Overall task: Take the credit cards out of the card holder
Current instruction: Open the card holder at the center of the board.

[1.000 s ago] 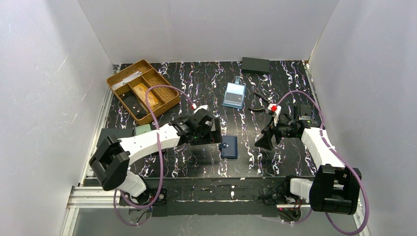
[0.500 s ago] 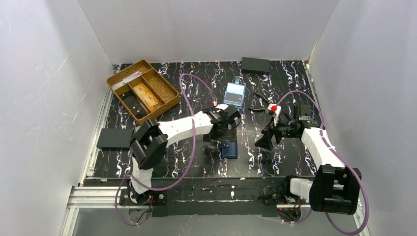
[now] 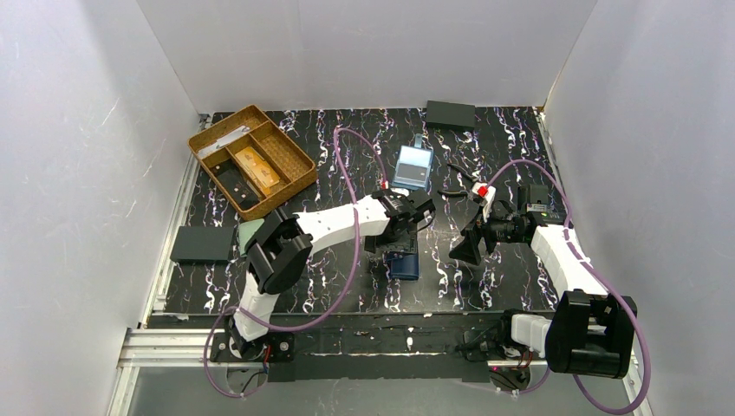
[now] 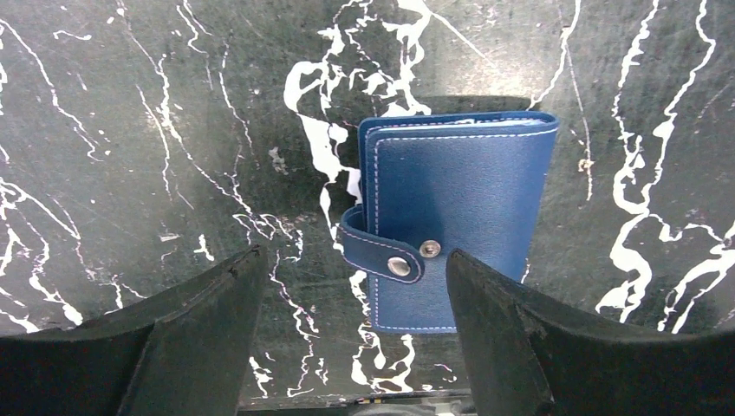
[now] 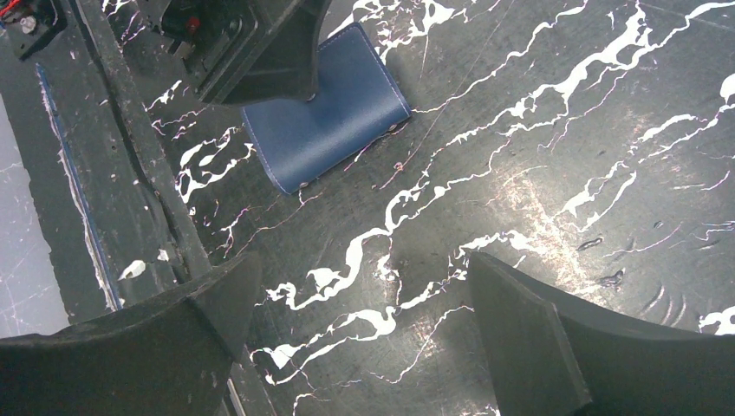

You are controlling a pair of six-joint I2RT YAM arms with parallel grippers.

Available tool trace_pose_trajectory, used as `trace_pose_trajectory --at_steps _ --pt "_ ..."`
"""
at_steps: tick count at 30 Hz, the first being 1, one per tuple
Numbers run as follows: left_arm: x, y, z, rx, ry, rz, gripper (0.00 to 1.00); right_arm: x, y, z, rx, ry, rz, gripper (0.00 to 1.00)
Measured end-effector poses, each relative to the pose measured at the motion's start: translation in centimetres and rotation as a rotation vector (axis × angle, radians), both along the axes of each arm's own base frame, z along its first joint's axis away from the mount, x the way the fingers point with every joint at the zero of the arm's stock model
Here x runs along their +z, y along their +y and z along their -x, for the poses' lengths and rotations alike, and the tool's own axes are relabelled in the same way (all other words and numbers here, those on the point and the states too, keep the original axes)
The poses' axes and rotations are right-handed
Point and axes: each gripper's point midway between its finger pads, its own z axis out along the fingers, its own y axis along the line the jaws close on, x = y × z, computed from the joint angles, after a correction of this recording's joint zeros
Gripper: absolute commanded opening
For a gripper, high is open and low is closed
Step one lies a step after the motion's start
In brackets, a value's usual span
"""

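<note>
Table (image 3: 347, 139): L pincer (image 4: 351, 256) over card holder (image 4: 459, 186)

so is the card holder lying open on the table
No, the card holder is folded shut, with its snap tab wrapped across the front cover.

White links (image 3: 334, 223), black joints (image 3: 279, 250), purple cables (image 3: 356, 260), black left gripper (image 4: 351, 260), black right gripper (image 5: 362, 260)

Plain white walls (image 3: 364, 52) enclose a black counter (image 3: 503, 130) veined with white marbling, under even, diffuse light.
</note>
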Motion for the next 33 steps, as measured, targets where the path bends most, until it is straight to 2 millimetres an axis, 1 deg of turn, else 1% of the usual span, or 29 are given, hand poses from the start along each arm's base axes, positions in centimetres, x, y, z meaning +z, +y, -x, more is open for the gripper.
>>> trace_pose_trajectory --at_steps 2,7,13,17,21,25,30,33 --pt "-0.1 0.2 0.0 0.002 -0.002 -0.01 0.65 0.0 0.0 0.0 0.0 0.0 0.0 0.98" --pt "-0.7 0.6 -0.1 0.008 -0.003 -0.039 0.57 0.0 0.0 0.0 0.0 0.0 0.0 0.98" --pt "-0.9 0.9 -0.2 0.016 -0.009 -0.05 0.43 0.0 0.0 0.0 0.0 0.0 0.0 0.98" --pt "-1.2 1.5 0.0 0.024 -0.015 -0.064 0.35 0.0 0.0 0.0 0.0 0.0 0.0 0.98" --pt "-1.8 2.9 0.5 0.031 -0.002 -0.084 0.21 0.0 0.0 0.0 0.0 0.0 0.0 0.98" --pt "-3.0 3.9 1.0 0.044 0.032 -0.075 0.17 0.0 0.0 0.0 0.0 0.0 0.0 0.98" --pt "-2.9 4.2 0.8 0.066 0.043 -0.004 0.12 0.0 0.0 0.0 0.0 0.0 0.0 0.98" --pt "-3.1 4.1 0.7 0.076 0.056 0.034 0.05 0.0 0.0 0.0 0.0 0.0 0.0 0.98"
